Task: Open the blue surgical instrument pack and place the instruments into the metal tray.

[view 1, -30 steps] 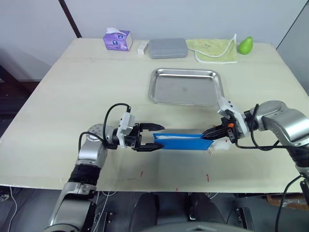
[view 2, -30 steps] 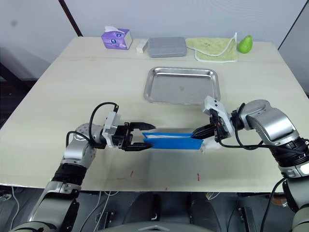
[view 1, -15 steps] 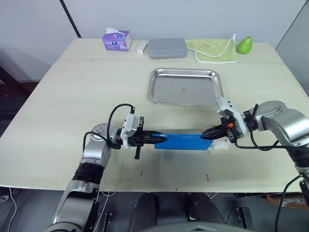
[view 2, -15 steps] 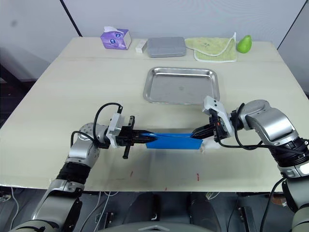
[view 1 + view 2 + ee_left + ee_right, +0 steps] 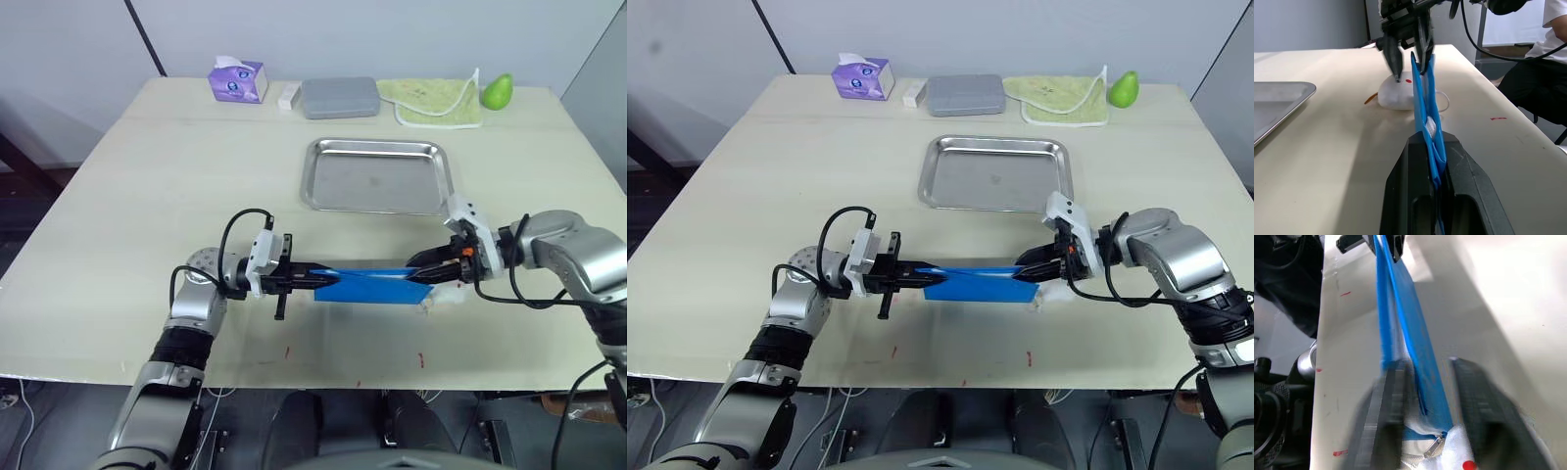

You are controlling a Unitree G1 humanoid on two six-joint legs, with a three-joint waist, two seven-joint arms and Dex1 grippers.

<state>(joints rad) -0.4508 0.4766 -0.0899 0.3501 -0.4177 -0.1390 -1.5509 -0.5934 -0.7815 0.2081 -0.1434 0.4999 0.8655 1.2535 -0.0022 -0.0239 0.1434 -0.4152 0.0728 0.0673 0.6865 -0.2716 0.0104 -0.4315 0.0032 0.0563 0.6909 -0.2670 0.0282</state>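
The blue surgical instrument pack (image 5: 367,284) stands on its edge on the table, stretched between my two grippers. My left gripper (image 5: 318,281) is shut on its left end; in the left wrist view the fingers (image 5: 1415,161) pinch the blue fabric (image 5: 1422,98). My right gripper (image 5: 423,273) is at the right end with its fingers (image 5: 1393,396) apart on either side of the pack (image 5: 1405,308). A white padded piece with a zipper (image 5: 446,297) lies under that end. The metal tray (image 5: 377,181) lies behind the pack. The instruments are hidden.
Along the far edge stand a purple tissue box (image 5: 238,80), a small white block (image 5: 289,95), a grey case (image 5: 339,98), a green cloth (image 5: 431,100) and a green pear-shaped object (image 5: 497,91). A seated person (image 5: 1547,54) is beyond the table's near edge.
My left gripper closed on the pack's left end. My right gripper, shut on the right end before, has now parted its fingers. The pack stays stretched between them.
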